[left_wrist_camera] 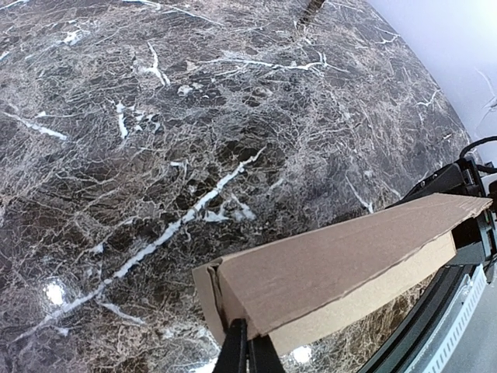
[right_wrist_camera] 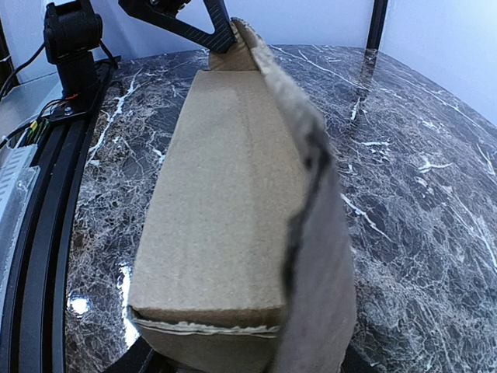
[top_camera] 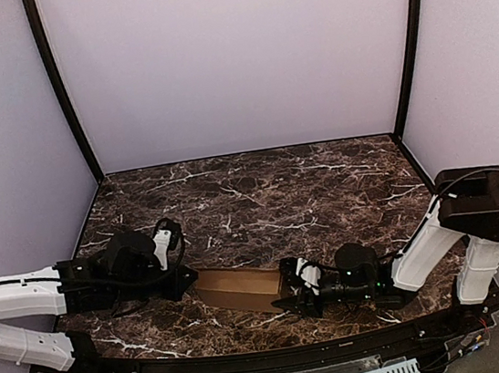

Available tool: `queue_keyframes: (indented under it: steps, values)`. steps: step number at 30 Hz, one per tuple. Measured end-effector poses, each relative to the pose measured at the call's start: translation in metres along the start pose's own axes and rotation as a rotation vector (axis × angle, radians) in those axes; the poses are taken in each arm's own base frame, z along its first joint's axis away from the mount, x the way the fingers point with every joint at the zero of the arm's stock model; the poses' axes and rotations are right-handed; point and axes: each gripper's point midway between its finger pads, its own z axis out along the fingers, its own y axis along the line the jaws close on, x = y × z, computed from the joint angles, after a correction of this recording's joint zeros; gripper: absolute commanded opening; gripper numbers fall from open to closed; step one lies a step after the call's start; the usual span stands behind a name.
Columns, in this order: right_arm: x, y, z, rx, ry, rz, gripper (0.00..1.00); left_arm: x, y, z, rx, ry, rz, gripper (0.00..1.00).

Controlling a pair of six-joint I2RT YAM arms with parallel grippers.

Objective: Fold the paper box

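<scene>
Box, a slim brown carton, sits low over the near edge of the table, lying lengthwise between the two grippers. One long panel faces up. At the right gripper's end, a loose flap stands up beside the top panel, blurred in the right wrist view. The end face below it looks folded shut. The inside of the box is hidden in every view.

The left arm reaches in low from the left, nearly level with the table. The left gripper meets the box's left end, and its fingers are pressed close together, pinching the cardboard edge there.

The right arm folds down from its base and runs left along the table's near edge. The right gripper takes the box's right end. Only dark slivers of its fingers show, one on each side of that end, and they look clamped across its width.
</scene>
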Motion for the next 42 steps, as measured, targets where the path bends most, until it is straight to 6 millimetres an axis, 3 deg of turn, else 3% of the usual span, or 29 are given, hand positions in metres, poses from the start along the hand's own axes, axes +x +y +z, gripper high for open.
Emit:
queue_keyframes:
  steps: [4, 10, 22, 25, 31, 37, 42]
  values:
    - [0.001, -0.001, 0.0, 0.009, 0.004, 0.016, 0.62, 0.002, -0.001, 0.002, -0.017, -0.006, 0.005, 0.0]
    - [-0.002, -0.018, -0.003, 0.1, -0.001, 0.035, 0.76, 0.008, -0.007, 0.004, -0.007, 0.014, 0.013, 0.0]
    - [-0.038, -0.02, -0.025, 0.113, -0.023, -0.007, 0.87, 0.007, -0.005, 0.003, -0.037, 0.028, 0.002, 0.0]
    - [-0.044, -0.018, -0.036, 0.103, -0.006, -0.015, 0.98, 0.006, -0.007, 0.005, -0.04, 0.032, -0.006, 0.0]
    - [-0.06, -0.015, -0.059, 0.095, 0.042, -0.017, 0.99, 0.004, -0.008, 0.008, -0.042, 0.029, -0.017, 0.0]
    - [-0.068, -0.039, -0.084, 0.238, 0.127, 0.069, 0.99, 0.002, -0.01, 0.013, -0.041, 0.024, -0.028, 0.0]
    - [-0.056, -0.041, -0.099, 0.259, 0.205, 0.099, 0.94, 0.0, -0.011, 0.014, -0.044, 0.023, -0.04, 0.0]
